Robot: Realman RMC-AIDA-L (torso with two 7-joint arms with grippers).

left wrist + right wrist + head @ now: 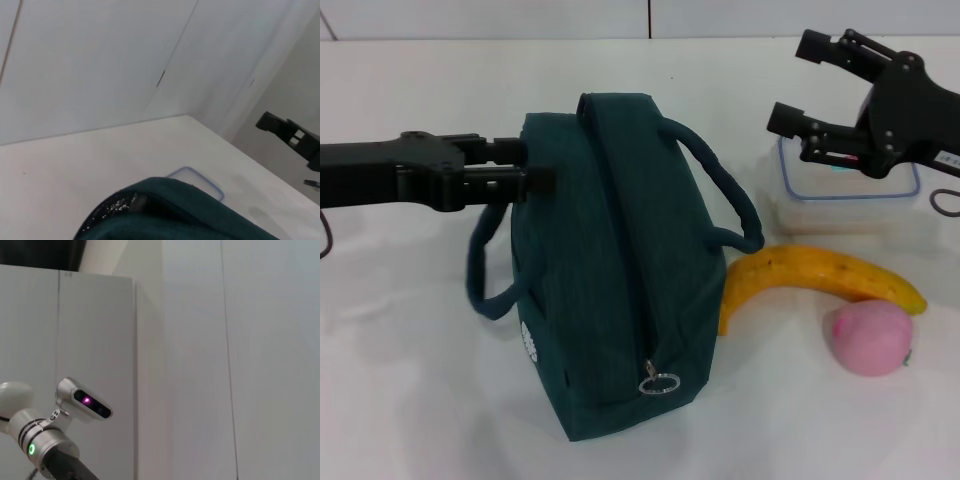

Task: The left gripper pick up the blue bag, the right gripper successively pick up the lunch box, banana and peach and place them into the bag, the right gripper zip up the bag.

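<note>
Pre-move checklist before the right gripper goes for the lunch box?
1. Left gripper on the bag: fingers reach its side; whether they grip fabric, cannot tell.
2. Bag open to load: ok, zip looks open, pull ring at the near end.
3. Right gripper open: ok, fingers spread, above the lunch box.
4. Lunch box free: ok, nothing on it, lid on.
5. Banana and peach waiting on the table: ok, beside the bag.

bright, even light (soft shadows); left wrist view blurry.
</note>
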